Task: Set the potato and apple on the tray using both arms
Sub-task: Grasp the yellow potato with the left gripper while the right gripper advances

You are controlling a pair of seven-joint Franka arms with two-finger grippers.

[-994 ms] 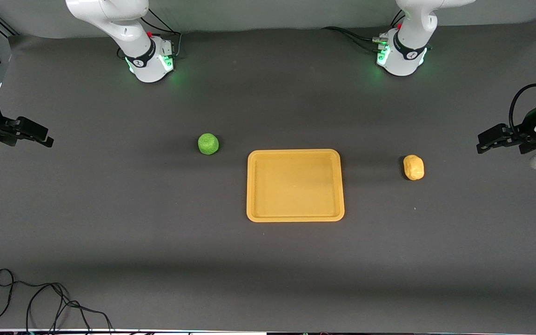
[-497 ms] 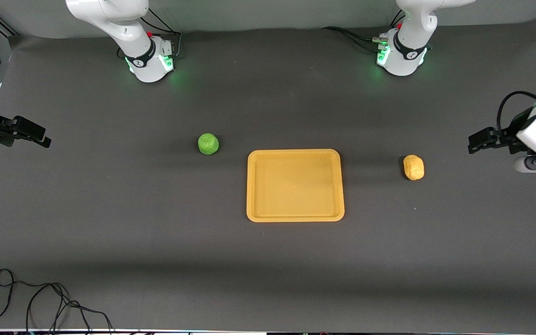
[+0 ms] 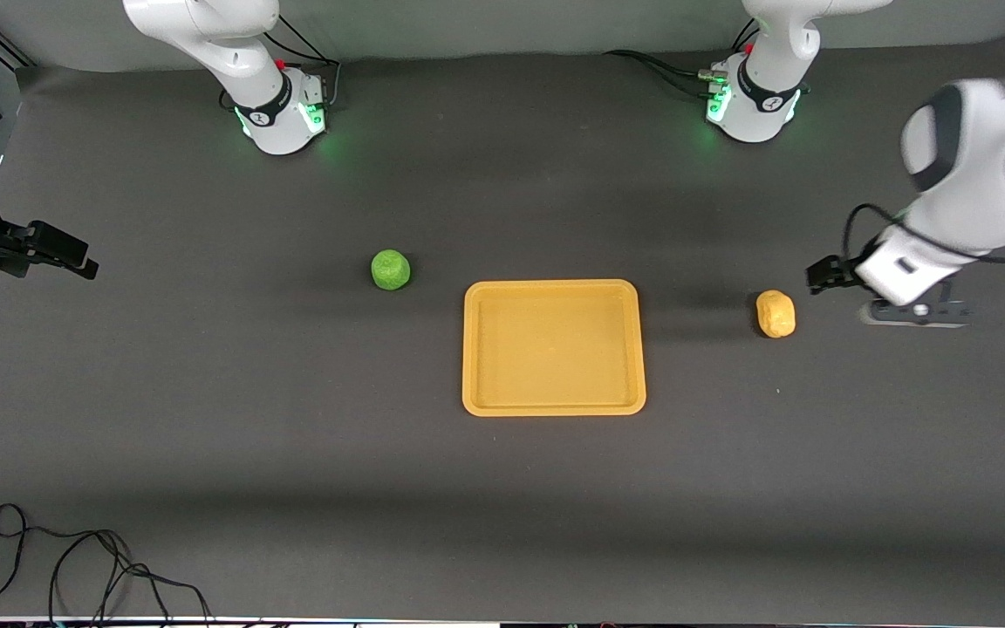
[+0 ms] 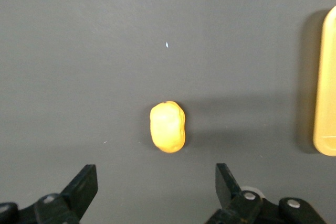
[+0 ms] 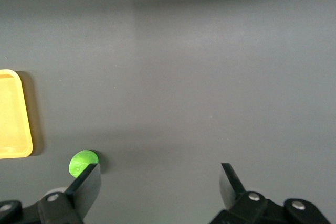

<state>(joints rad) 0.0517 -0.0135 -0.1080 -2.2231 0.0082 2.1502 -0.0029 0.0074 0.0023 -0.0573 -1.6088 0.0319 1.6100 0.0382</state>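
I'm looking at a dark grey table [image 3: 206, 419]. My left gripper [image 3: 823, 276], fingers apart, is coming down toward the potato [image 3: 775, 313], still high above the table. My right gripper [image 3: 75, 257] is waiting spread open at the table's end, well apart from the apple [image 3: 390, 269]. The tray [image 3: 554, 405] is lying between both.

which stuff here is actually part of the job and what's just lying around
Part of the job:
- small yellow-tan oval potato, on the table beside the tray
- small bright green round apple, also on the table
- flat rectangular yellow-orange plastic tray, nothing on it
- left gripper, open, coming down toward the potato
- right gripper, open, waiting at its table end

Lying about:
- loose black cable near the front camera
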